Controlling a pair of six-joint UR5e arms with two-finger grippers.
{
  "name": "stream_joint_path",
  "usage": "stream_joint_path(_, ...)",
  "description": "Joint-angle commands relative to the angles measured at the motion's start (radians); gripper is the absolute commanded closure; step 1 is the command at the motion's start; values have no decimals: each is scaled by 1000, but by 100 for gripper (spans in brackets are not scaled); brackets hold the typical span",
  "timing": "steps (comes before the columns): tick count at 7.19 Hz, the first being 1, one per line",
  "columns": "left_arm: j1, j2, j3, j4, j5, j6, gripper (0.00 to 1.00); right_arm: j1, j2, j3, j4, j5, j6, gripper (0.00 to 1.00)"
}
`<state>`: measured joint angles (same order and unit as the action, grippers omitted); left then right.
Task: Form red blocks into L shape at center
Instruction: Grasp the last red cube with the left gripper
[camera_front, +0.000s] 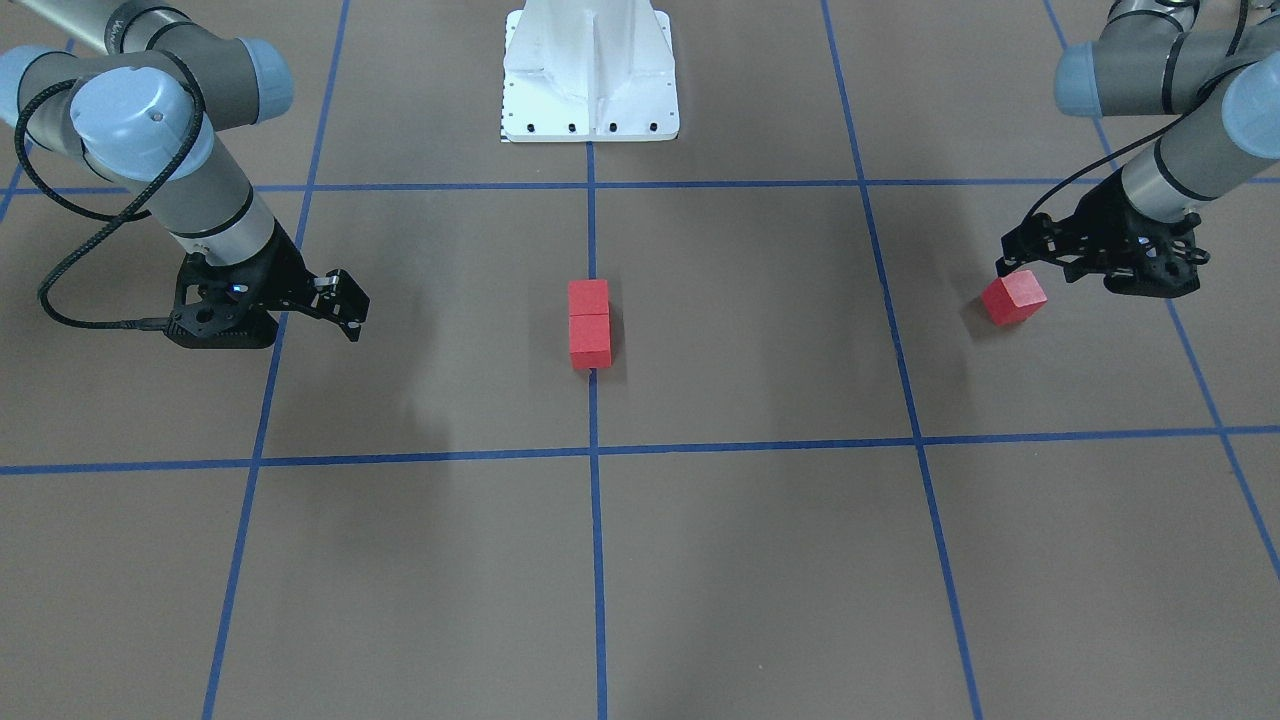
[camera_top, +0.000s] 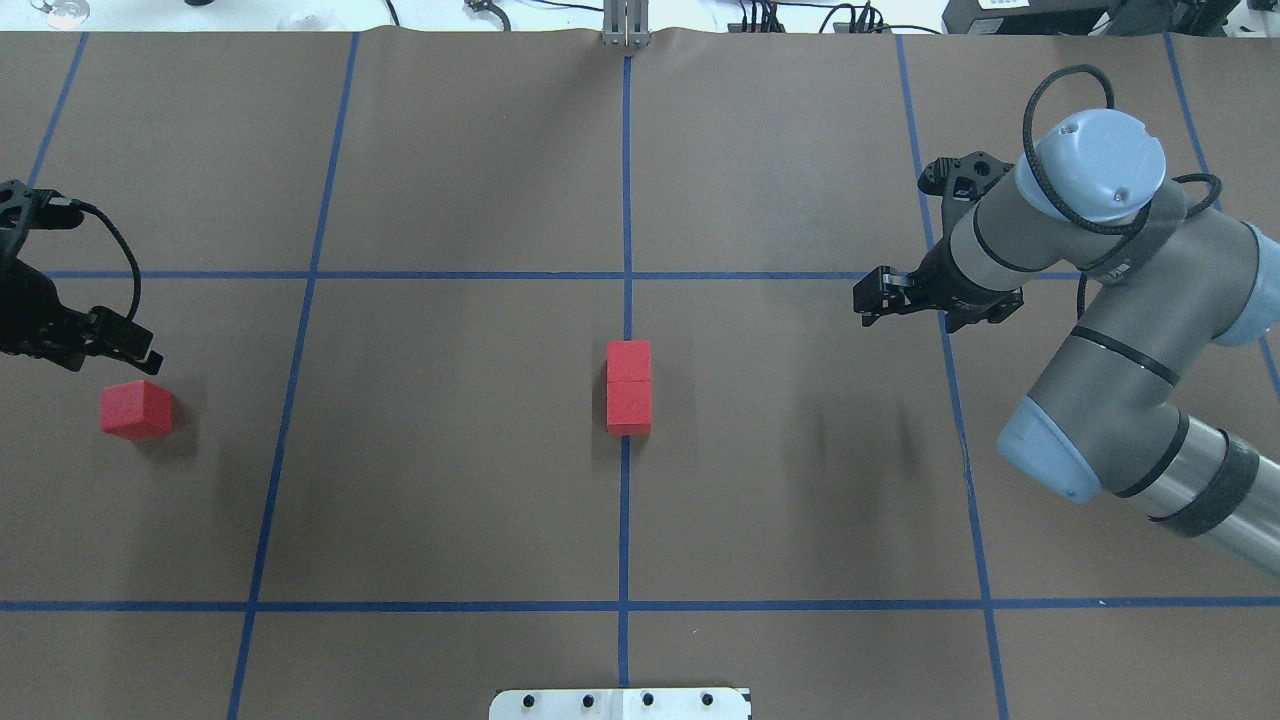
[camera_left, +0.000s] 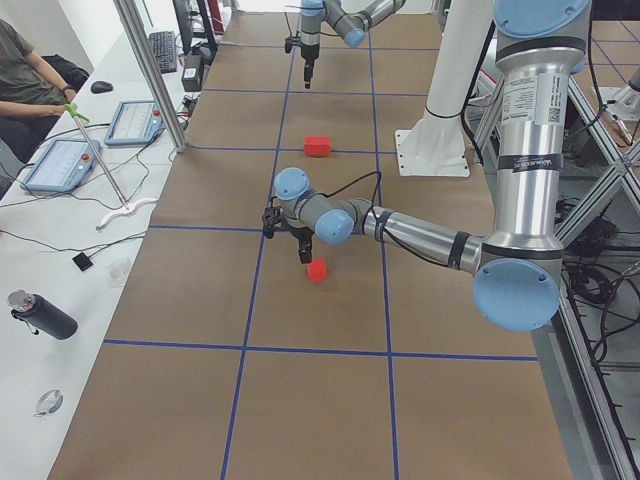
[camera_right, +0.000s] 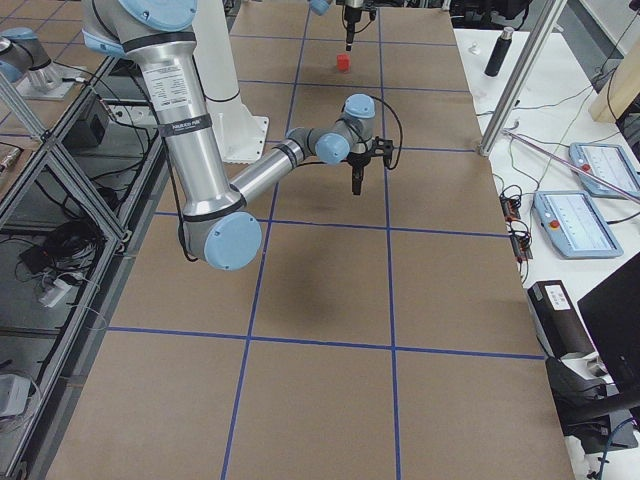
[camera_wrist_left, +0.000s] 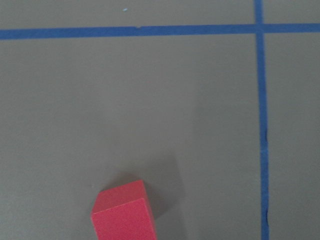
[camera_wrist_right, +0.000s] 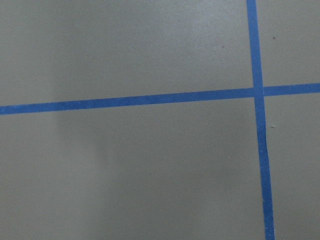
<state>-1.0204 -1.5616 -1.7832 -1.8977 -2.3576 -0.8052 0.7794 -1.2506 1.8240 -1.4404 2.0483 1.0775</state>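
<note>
Overhead exterior: lone red block just beside left fingers

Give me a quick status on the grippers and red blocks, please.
Left gripper hovering by third block, not gripping. Right gripper empty, off-centre. Two red blocks joined on centre line. Nothing seen in the way.
</note>
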Motion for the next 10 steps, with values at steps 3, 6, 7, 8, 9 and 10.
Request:
stream_joint_path(3, 6, -8, 116, -80, 8, -86, 1, -2, 3, 0, 0, 0, 2, 0)
stream_joint_path(6, 54, -35, 134, -78, 9, -112, 1, -2, 3, 1, 0, 0, 2, 0)
stream_joint_path(7, 65, -37, 145, -80, 9, -111, 1, -2, 3, 1, 0, 0, 2, 0)
stream_joint_path(8, 65, -37, 149, -78, 14, -111, 1, -2, 3, 1, 0, 0, 2, 0)
stream_joint_path(9, 74, -37, 159, -81, 47, -111, 1, 0, 3, 3, 0, 0, 2, 0)
stream_joint_path(10, 78, -37, 163, -81, 47, -111, 1, -2, 3, 5, 0, 0, 2, 0)
